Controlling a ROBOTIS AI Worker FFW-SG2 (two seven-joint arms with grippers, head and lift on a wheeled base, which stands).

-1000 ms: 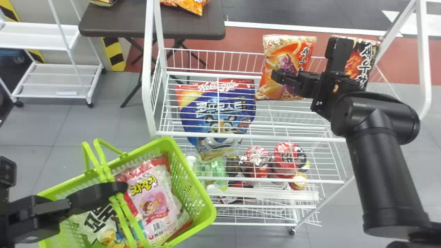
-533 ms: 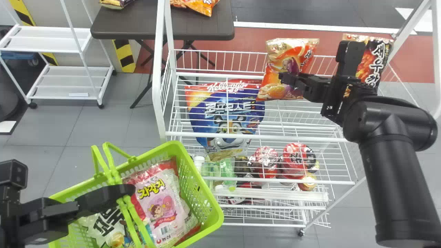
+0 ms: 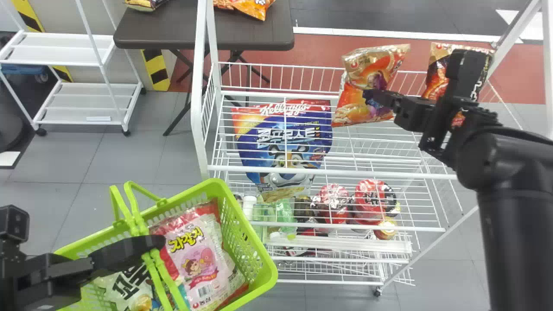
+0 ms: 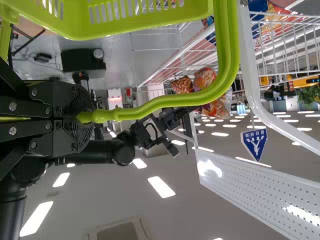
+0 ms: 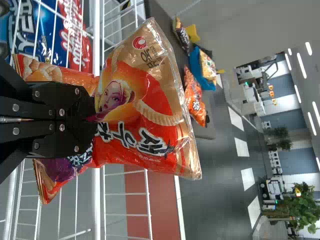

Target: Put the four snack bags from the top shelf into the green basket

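Observation:
Over the rack's top shelf (image 3: pixel 276 93), my right gripper (image 3: pixel 375 96) pinches an orange snack bag (image 3: pixel 373 65). In the right wrist view my right gripper (image 5: pixel 94 115) is shut on this bag (image 5: pixel 160 117), and a similar bag (image 5: pixel 57 172) lies behind it. Another orange bag (image 3: pixel 437 82) stands farther right, partly covered by the right arm. At the lower left, my left gripper (image 3: pixel 151 245) holds the handles of the green basket (image 3: pixel 248 233); the left wrist view has my left gripper (image 4: pixel 86 117) shut on a handle (image 4: pixel 165 101). Pink (image 3: pixel 199 263) and white bags (image 3: pixel 131 283) lie inside the basket.
White uprights (image 3: pixel 198 86) frame the wire rack. A large blue cereal bag (image 3: pixel 283 142) stands left on the rack, with cups (image 3: pixel 373 196) and bottles lower down. Behind are a dark table (image 3: pixel 246 32) with bags and a white cart (image 3: pixel 77 103).
The right gripper has drawn slightly right, and the pinched bag has shifted and tilted, exposing orange packaging below it. The whole head view shifted between the first two frames. The left gripper keeps its hold.

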